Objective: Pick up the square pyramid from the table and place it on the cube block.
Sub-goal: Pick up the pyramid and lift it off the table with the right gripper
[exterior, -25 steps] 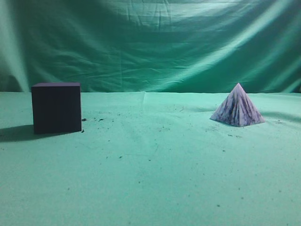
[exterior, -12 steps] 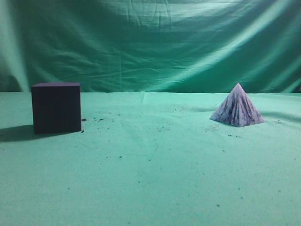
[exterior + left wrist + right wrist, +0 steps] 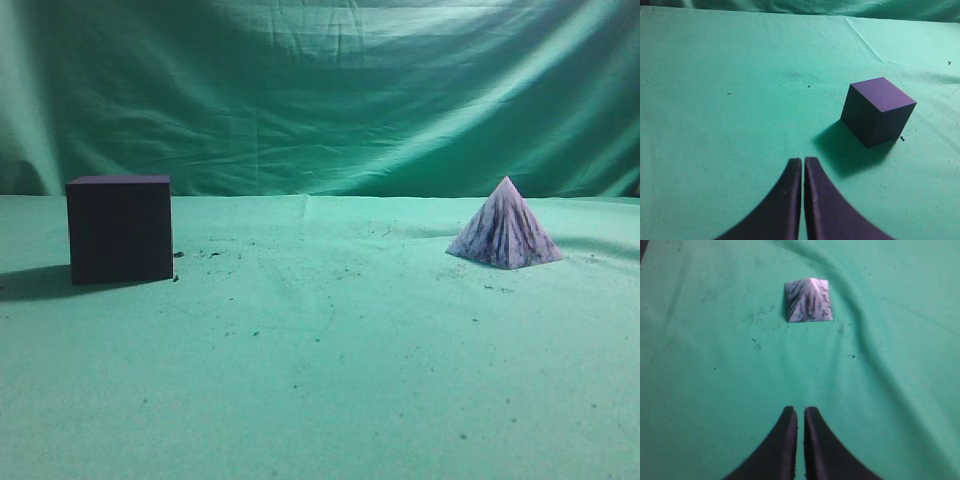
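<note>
The square pyramid (image 3: 505,228), whitish-lavender with dark streaks, stands on the table (image 3: 320,360) at the right; it also shows in the right wrist view (image 3: 808,300). The cube block (image 3: 120,229), very dark purple, stands at the left and shows in the left wrist view (image 3: 877,110). My left gripper (image 3: 803,161) is shut and empty, short of the cube and to its left. My right gripper (image 3: 800,410) is shut and empty, well short of the pyramid. Neither gripper shows in the exterior view.
A wrinkled green cloth backdrop (image 3: 320,90) hangs behind the table. Small dark specks (image 3: 210,254) lie on the cloth near the cube. A fold in the cloth (image 3: 865,335) runs to the right of the pyramid.
</note>
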